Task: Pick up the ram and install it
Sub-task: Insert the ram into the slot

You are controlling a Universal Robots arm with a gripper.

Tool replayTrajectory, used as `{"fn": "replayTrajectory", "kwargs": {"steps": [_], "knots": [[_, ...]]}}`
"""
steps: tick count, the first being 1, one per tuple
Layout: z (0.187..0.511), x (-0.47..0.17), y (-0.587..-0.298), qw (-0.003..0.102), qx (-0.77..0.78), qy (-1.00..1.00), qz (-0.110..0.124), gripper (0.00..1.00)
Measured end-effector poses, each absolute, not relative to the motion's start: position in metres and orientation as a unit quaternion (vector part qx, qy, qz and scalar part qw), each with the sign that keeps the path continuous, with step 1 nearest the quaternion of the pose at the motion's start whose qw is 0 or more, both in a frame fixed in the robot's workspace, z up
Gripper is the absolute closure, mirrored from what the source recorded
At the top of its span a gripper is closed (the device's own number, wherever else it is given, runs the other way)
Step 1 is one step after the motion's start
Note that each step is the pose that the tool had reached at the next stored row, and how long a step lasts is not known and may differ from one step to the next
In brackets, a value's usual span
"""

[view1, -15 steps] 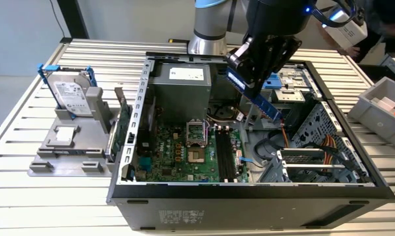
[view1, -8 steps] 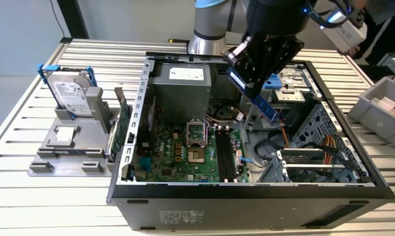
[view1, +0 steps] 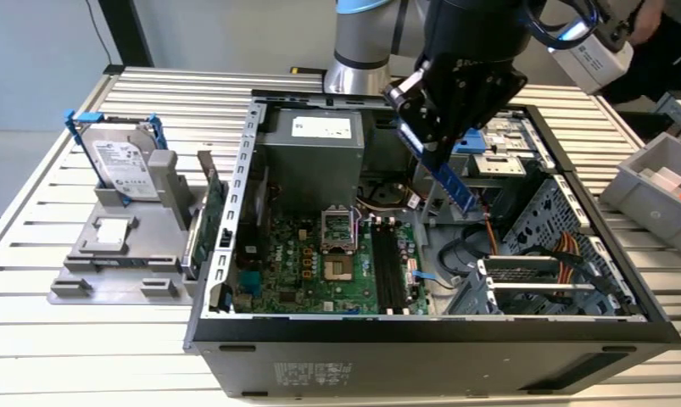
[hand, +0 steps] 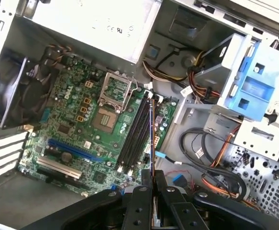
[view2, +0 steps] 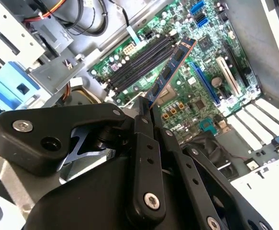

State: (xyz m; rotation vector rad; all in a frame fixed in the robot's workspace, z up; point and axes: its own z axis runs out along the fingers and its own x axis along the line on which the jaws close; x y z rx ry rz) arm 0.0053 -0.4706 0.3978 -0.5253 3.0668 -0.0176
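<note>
Exterior view: ram tilted, steeply downward.

The ram was a long, thin blue circuit-board stick carrying dark chips. It hung tilted in the air above the open computer case, clear of the motherboard's black memory slots, clamped near its middle with one end pointing down.

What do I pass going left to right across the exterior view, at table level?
Hard drive in its blue frame → green expansion card standing on edge → motherboard inside the open case → the ram, held in the tool above the case → grey bin.
</note>
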Motion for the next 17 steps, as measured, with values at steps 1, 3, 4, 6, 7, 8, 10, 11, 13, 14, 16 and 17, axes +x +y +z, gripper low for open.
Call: {"fn": "replayTrajectory", "kwargs": {"steps": [1, 3, 4, 6, 7, 8, 10, 11, 13, 14, 16, 17], "knots": [[0.3978, 0.0053, -0.4706, 0.015, -0.164, 0.986, -0.006, 1.0], [0.3978, 0.0053, -0.4706, 0.015, -0.155, 0.988, -0.006, 1.0], [0.3978, 0.0053, -0.4706, 0.015, -0.15, 0.989, -0.006, 1.0], [0.3978, 0.0053, -0.4706, 0.015, -0.141, 0.99, -0.006, 1.0], [0.3978, 0.0053, -0.4706, 0.015, -0.135, 0.991, -0.006, 1.0], [0.3978, 0.0053, -0.4706, 0.015, -0.131, 0.991, -0.006, 1.0], [0.3978, 0.0053, -0.4706, 0.015, -0.121, 0.992, -0.006, 1.0], [0.3978, 0.0053, -0.4706, 0.015, -0.117, 0.993, -0.006, 1.0], [0.3978, 0.0053, -0.4706, 0.015, -0.107, 0.994, -0.007, 1.0], [0.3978, 0.0053, -0.4706, 0.015, -0.103, 0.995, -0.007, 1.0], [0.3978, 0.0053, -0.4706, 0.015, -0.093, 0.996, -0.007, 1.0], [0.3978, 0.0053, -0.4706, 0.015, -0.088, 0.996, -0.007, 1.0]]}}
